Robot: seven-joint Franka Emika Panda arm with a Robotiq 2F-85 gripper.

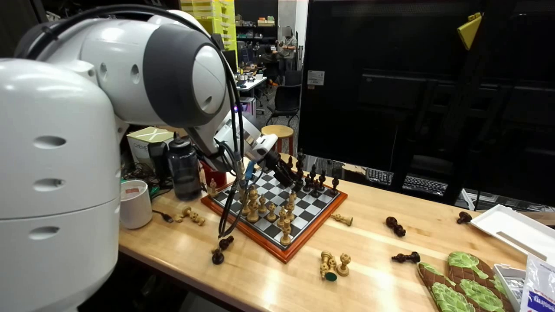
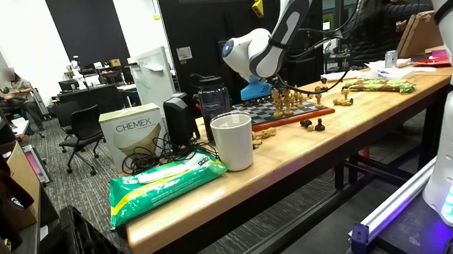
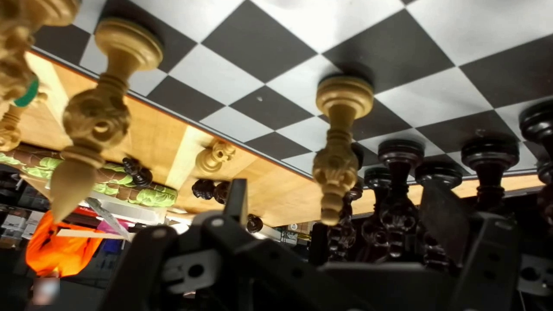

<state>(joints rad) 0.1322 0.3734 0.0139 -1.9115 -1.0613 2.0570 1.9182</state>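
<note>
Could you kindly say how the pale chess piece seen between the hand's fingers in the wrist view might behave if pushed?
Pushed high, the pale chess piece would probably tip, being tall and slender. Once fallen, it may roll, its base being round.

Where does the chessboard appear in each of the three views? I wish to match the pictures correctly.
In an exterior view: chessboard, near the middle, in the lower half.
In an exterior view: chessboard, just right of centre, seen at a low angle.
Wrist view: chessboard, across the top, image upside down.
Shared landmark: the leaf-patterned mitt, visible in all three.
</note>
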